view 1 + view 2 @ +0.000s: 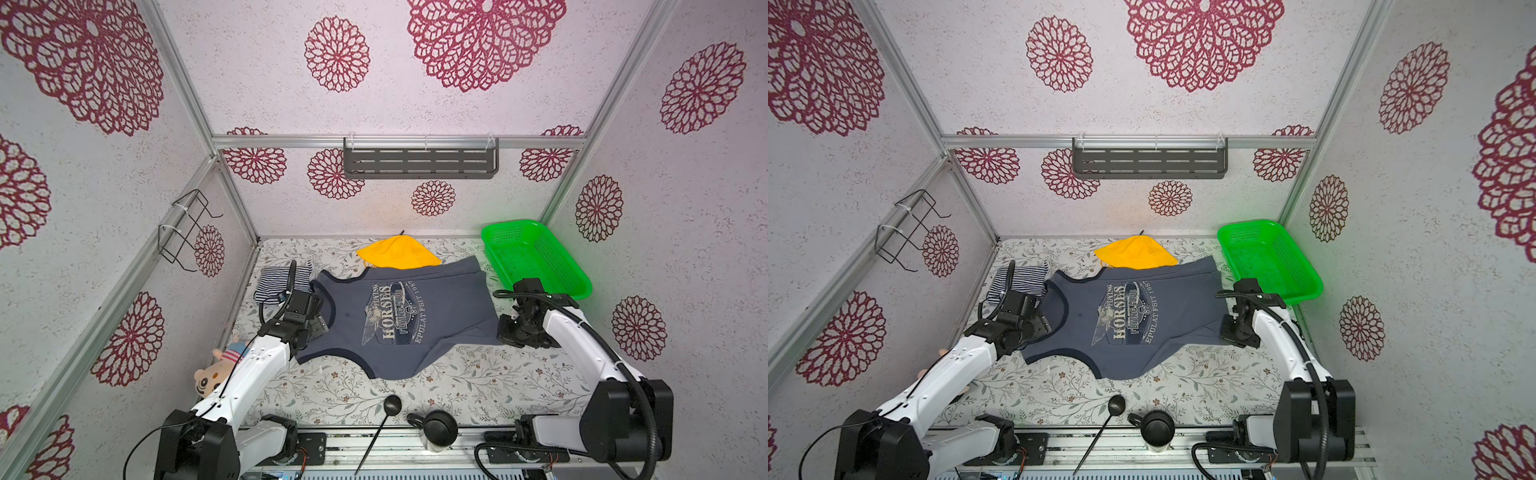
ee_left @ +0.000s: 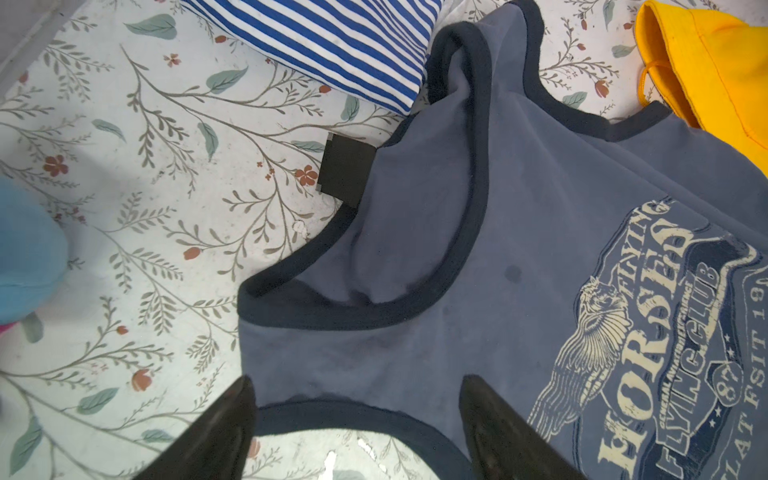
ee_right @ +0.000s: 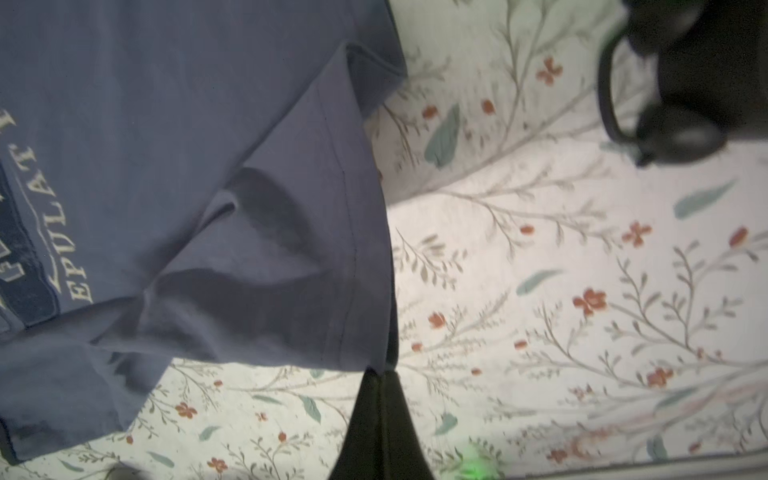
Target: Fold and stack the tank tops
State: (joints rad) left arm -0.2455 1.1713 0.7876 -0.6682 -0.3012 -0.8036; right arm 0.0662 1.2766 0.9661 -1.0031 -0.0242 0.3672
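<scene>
**Thin bite on the hem, one strap not yet held**

The grey top [image 1: 449, 299] lies print-up across the middle of the bench [image 1: 457, 386], with its neck toward the left arm and its hem toward the right. A flap is rumpled near the hem. The top is unfolded, so I judge its fold is only starting. The main danger is an uneven fold: if only one end lifts, the cloth is likely to drag and twist rather than double over cleanly.

The hat [image 1: 399, 251] touches the top's far edge, and I cannot tell which lies over which. A lift or pull could carry the hat along or trap it in the fold.

The striped top [image 1: 270, 280] sits folded at the far left and touches a shoulder strap. A sweep of the left arm could muss it and spoil the base of the stack.

The right tool [image 3: 380, 374] is pressed together on the hem's corner, a thin bite right at the edge. Soft cloth could slip out under tension.

The left tool [image 2: 357, 382] is spread, straddling the near strap and holding nothing. If it closes off-centre, it may catch one layer only.
</scene>
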